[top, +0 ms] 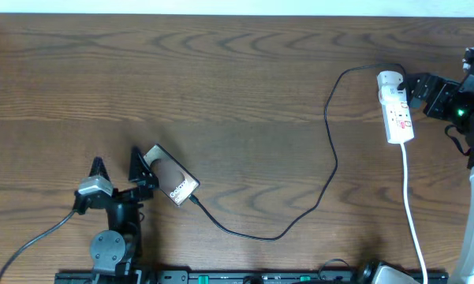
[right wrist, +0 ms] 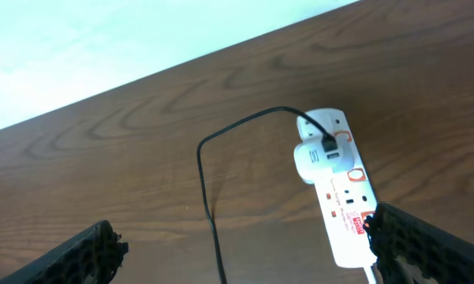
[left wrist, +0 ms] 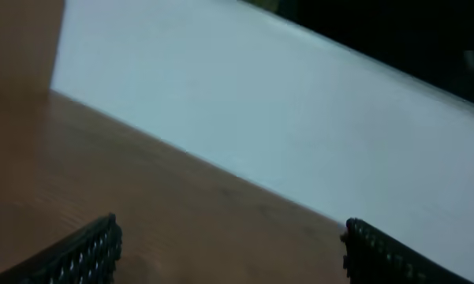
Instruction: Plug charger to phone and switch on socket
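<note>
One phone (top: 172, 180), one charger (top: 331, 150) and one socket (top: 397, 110) lie on the table (top: 221, 79), while the left end effector (top: 117, 163) and the right end effector (right wrist: 243, 229) both stand apart, holding nothing.

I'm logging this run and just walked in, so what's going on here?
A phone is being set up to charge. The charger runs from the socket to the phone's end and looks plugged in. The left hand is open beside the phone, holding nothing. The right hand is open near the socket, not touching it.
</note>
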Available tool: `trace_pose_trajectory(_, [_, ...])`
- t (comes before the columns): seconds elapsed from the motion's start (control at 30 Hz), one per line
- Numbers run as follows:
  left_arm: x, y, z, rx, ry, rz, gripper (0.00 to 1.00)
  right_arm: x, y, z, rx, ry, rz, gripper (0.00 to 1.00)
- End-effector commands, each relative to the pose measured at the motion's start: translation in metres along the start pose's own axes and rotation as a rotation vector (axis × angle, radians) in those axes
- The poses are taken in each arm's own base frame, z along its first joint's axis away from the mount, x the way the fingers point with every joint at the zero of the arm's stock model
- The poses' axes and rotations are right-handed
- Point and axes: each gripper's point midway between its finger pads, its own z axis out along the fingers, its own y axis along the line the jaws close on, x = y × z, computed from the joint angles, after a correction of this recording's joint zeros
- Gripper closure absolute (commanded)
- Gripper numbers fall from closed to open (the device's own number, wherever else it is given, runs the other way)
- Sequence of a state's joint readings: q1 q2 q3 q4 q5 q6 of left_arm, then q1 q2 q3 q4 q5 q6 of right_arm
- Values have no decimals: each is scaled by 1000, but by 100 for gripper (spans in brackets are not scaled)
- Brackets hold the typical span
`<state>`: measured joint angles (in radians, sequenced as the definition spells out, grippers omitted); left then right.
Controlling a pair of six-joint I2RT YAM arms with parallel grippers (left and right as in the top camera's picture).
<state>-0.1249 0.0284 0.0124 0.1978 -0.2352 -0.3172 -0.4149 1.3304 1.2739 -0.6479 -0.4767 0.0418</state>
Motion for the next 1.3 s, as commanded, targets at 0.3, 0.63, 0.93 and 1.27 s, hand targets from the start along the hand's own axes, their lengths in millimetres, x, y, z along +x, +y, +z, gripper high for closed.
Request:
trace_pose_trajectory(0.3, [55,24,-7,-59,225,118,12,-1,1,-1,-3,-4,4,1])
trace_pose_trajectory(0.63, [55,24,-7,-58,228,118,12,-1,1,-1,-3,-4,4,1])
trace_pose_trajectory(0.93, [55,23,-7,-58,228,118,12,-1,1,-1,-2,-4,4,1])
trace_pose_trajectory(1.27, [55,23,-7,-58,228,118,12,0,3,1,-6,1,-1,1])
